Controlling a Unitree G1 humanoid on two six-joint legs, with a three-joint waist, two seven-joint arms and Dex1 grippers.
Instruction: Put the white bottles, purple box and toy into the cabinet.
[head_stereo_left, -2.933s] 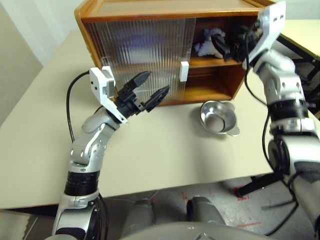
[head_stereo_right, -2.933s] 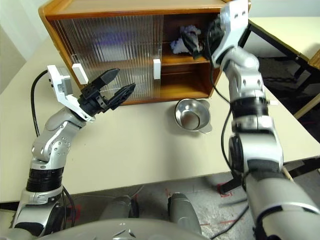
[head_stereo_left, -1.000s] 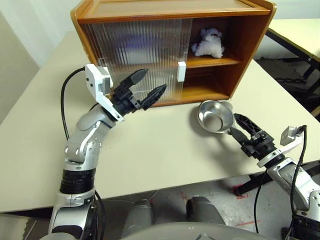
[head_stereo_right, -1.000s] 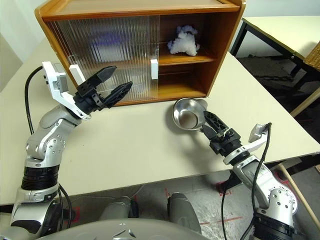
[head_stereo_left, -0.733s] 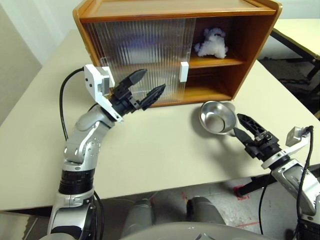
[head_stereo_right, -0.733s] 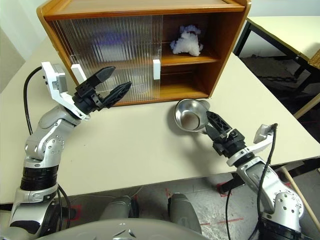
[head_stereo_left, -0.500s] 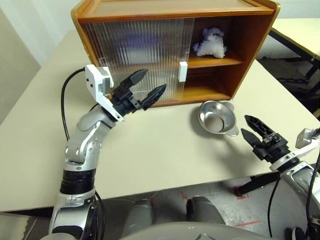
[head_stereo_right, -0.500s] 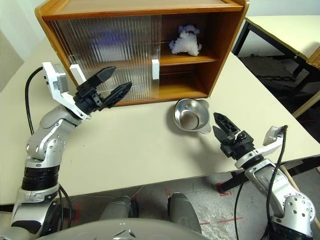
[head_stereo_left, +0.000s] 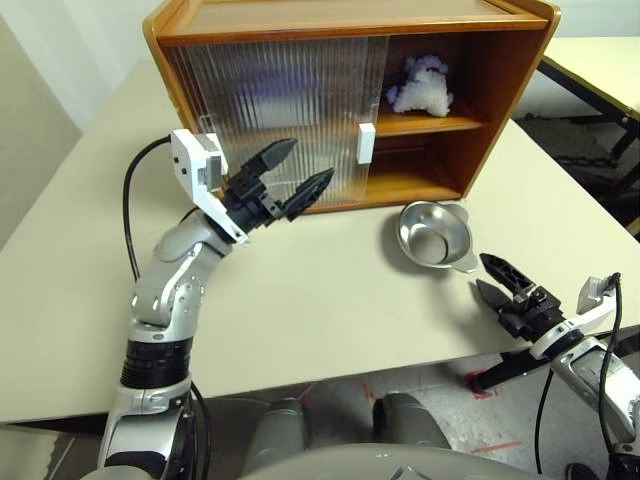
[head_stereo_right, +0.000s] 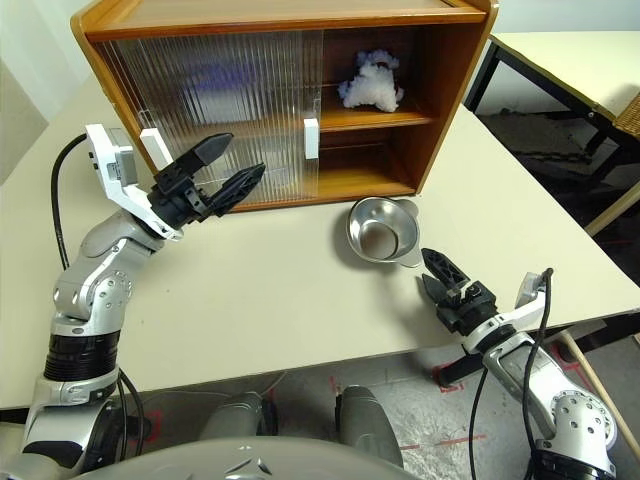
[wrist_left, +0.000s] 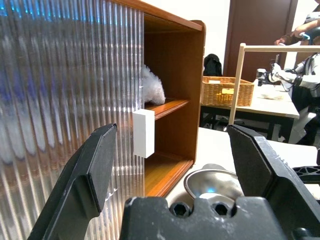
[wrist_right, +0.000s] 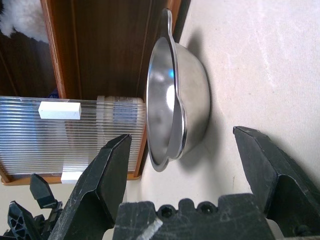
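The cabinet (head_stereo_left: 340, 100) stands on the table (head_stereo_left: 300, 300) with its ribbed doors (head_stereo_left: 280, 120) slid across the left part and its right part uncovered. The toy (head_stereo_left: 421, 84) sits on the shelf (head_stereo_left: 425, 124) inside that uncovered part, at the cabinet's upper right. In the right wrist view a bottle (wrist_right: 119, 108) shows faintly behind the door, on the cabinet floor beside the white handle (wrist_right: 59, 110); the box cannot be made out.

The left arm rises from its elbow toward the cabinet front, forearm slanting up, and the left gripper (head_stereo_left: 290, 175) hangs just before the lower left door, pointing toward the cabinet's uncovered side. Its fingers (wrist_left: 90, 175) are spread wide with nothing between them.

The right arm is low at the table's near edge, well in front of the cabinet and to its right. The right gripper (head_stereo_left: 490, 277) points toward the cabinet's right end, with the bowl (head_stereo_left: 433, 236) lying between it and the cabinet. Its fingers (wrist_right: 100, 180) are likewise spread and empty, apart from the bowl
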